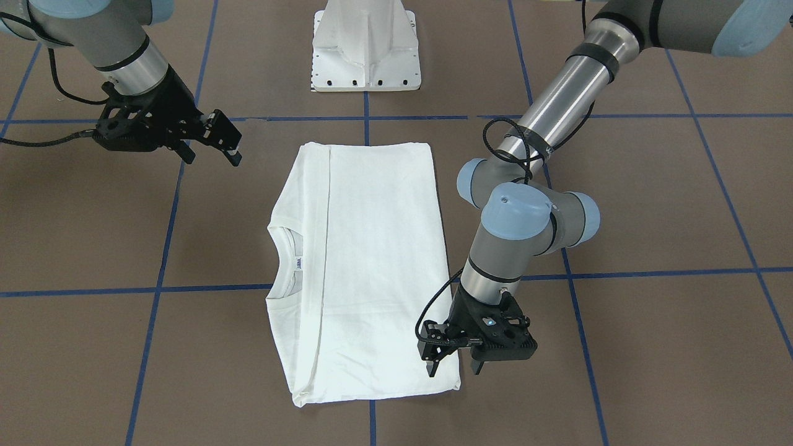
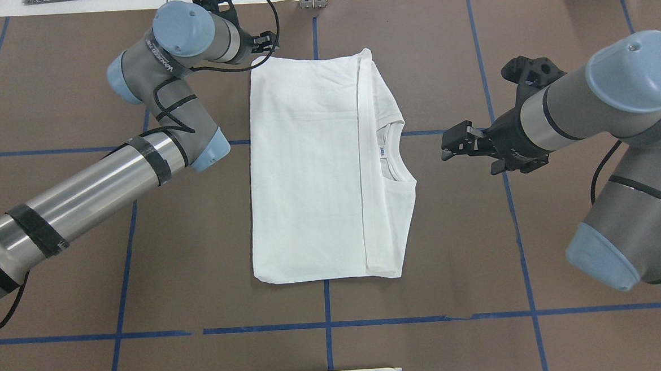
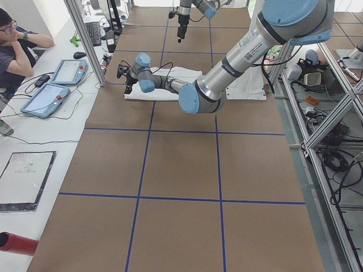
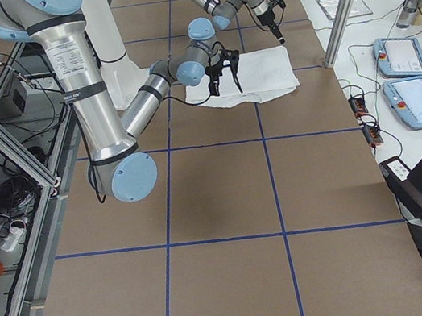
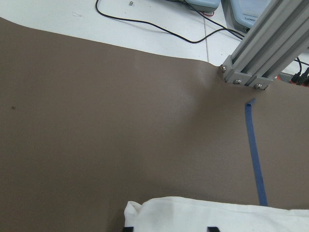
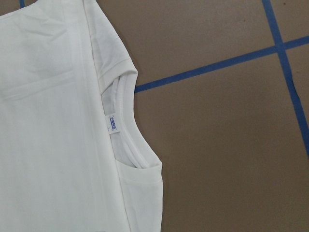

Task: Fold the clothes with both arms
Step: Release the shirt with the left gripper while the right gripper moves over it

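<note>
White T-shirt (image 2: 307, 170) of plain knit cloth is laid flat at the middle of the brown table (image 2: 458, 246), folded into a tall rectangle, with a narrow folded band running down the side nearest the collar. Its ribbed crew neck (image 6: 126, 140), with a small white label (image 6: 113, 123) printed in blue, is turned toward the robot's right. The black two-finger left gripper (image 1: 454, 371) is held low at the shirt's far corner on the robot's left; its fingers are spread apart, one over the cloth and the other just past the edge, though whether the cloth is touched cannot be told. The black right gripper (image 2: 446, 146) is held above the table beside the neck, clear of the shirt, with its fingers parted and nothing between them. A white metal pedestal (image 1: 365, 46) is seen at the robot's side of the table, and the surface is crossed by blue tape lines (image 2: 371, 322).
</note>
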You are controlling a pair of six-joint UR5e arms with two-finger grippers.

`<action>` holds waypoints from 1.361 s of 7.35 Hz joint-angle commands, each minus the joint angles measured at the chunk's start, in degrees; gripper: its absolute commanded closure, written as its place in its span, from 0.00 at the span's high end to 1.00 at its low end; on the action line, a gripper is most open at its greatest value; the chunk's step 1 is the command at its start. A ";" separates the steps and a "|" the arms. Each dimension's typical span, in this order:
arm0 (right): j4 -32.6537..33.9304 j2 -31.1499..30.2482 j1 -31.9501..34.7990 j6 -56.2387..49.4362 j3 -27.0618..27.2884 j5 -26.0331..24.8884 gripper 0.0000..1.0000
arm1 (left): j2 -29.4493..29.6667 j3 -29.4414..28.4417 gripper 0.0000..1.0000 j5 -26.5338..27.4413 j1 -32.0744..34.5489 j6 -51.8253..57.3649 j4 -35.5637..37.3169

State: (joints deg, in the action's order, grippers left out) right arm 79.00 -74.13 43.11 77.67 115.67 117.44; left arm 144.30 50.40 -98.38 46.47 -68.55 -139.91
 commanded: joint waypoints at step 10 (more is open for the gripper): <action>12.23 29.30 -8.56 -14.91 -34.52 -13.98 1.00 | -26.52 47.24 1.00 -15.96 1.87 3.07 24.51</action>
State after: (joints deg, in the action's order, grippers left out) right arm 91.32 -46.93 35.92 62.86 84.90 104.15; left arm 119.49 95.49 -113.32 48.42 -65.48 -115.83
